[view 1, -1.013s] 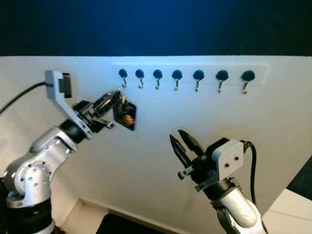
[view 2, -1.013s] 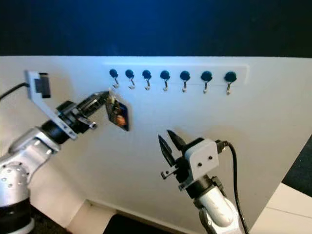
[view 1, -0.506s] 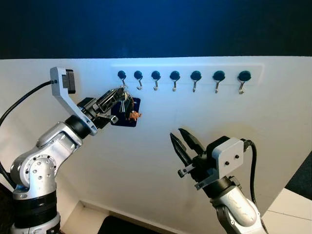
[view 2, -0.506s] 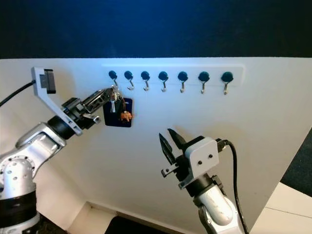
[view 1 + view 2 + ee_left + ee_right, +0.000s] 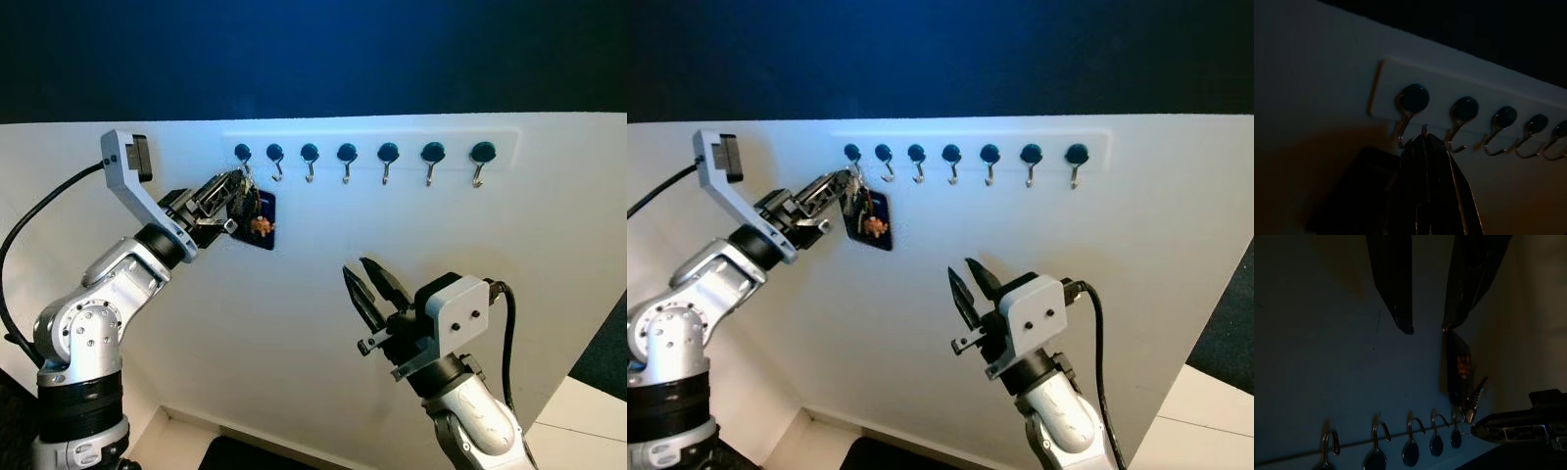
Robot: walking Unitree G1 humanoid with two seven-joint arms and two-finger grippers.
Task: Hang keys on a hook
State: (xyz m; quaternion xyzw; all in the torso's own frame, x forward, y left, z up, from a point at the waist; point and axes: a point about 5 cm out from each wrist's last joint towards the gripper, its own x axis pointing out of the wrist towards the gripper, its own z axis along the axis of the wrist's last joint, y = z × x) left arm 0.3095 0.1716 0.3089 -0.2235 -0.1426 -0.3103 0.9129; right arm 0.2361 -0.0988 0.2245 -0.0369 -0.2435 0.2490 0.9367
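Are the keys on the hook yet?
Cannot tell. Left pincer is shut on the keys at the first hook; the ring's seating is hidden.

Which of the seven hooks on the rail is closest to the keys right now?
The leftmost hook, at the rail's left end. The keys, held in the left gripper, hang right under it; the other six run off to the right, bare.

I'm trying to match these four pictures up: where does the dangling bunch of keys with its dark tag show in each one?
Left eye: keys upper left, under the leftmost hook.
Right eye: upper left.
Left wrist: bottom middle, dark.
Right wrist: lower right.
Shared landmark: the row of hooks.
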